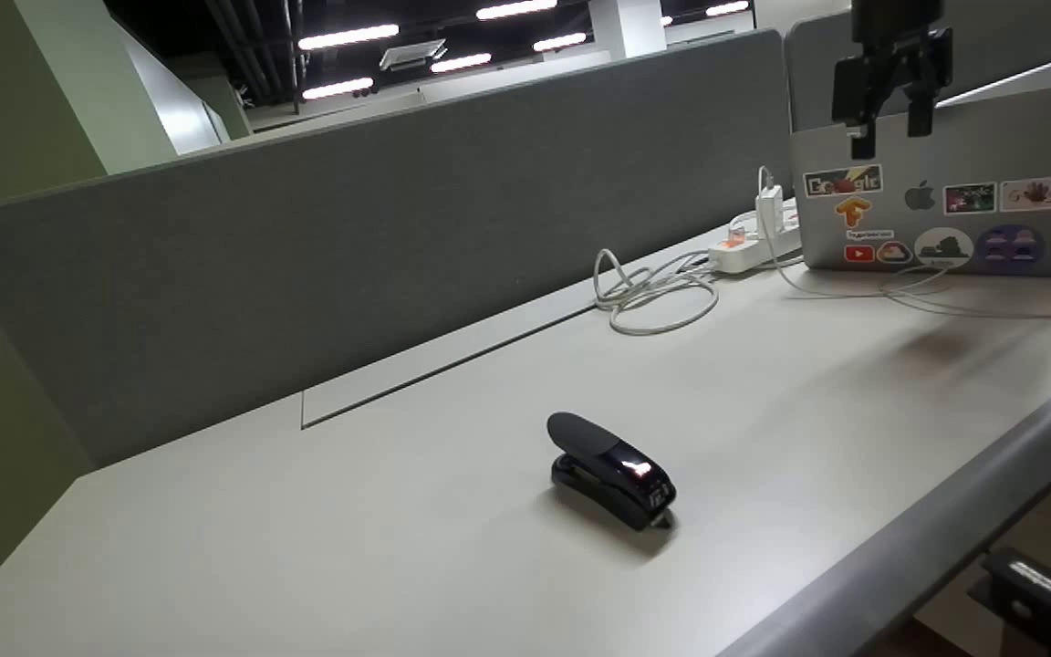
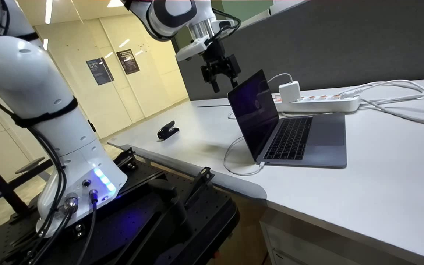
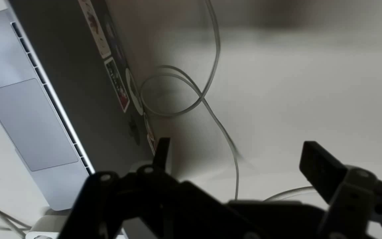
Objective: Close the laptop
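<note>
The silver-grey laptop stands open on the desk. Its stickered lid back shows in an exterior view point(image 1: 972, 155) and, dark and seen from above, in the wrist view point(image 3: 81, 83). Its screen and keyboard show in an exterior view point(image 2: 289, 136), with the lid raised steeply. My gripper point(image 1: 892, 135) is open and empty, pointing down on the sticker side of the lid, near the lid's top edge point(image 2: 225, 85). In the wrist view the gripper's fingers point(image 3: 235, 149) are wide apart, and the left one overlaps the lid back. I cannot tell whether it touches the lid.
A black stapler-like object point(image 1: 612, 470) lies on the desk, also in an exterior view point(image 2: 168, 130). A white power strip point(image 2: 318, 105) with a charger point(image 2: 289, 92) stands beside the laptop. A looped cable point(image 3: 211, 109) lies behind the lid. A grey partition point(image 1: 398, 246) lines the desk.
</note>
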### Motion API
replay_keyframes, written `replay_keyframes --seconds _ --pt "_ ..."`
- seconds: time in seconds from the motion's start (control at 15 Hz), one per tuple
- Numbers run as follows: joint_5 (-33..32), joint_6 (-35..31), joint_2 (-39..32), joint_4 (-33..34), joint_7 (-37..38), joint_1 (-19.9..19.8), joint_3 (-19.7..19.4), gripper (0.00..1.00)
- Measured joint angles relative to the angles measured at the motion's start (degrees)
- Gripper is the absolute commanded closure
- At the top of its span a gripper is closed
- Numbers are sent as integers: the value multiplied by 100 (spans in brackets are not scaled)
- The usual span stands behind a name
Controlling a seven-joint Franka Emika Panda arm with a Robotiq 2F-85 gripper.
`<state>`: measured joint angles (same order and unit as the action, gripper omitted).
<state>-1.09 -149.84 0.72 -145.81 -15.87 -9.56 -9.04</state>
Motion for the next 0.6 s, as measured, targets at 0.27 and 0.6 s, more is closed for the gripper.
replay_keyframes --seconds 0.27,0.6 --pt "-19 -7 0 23 -84 -147 -172 0" --pt "-33 -38 -42 112 -72 -294 -336 0"
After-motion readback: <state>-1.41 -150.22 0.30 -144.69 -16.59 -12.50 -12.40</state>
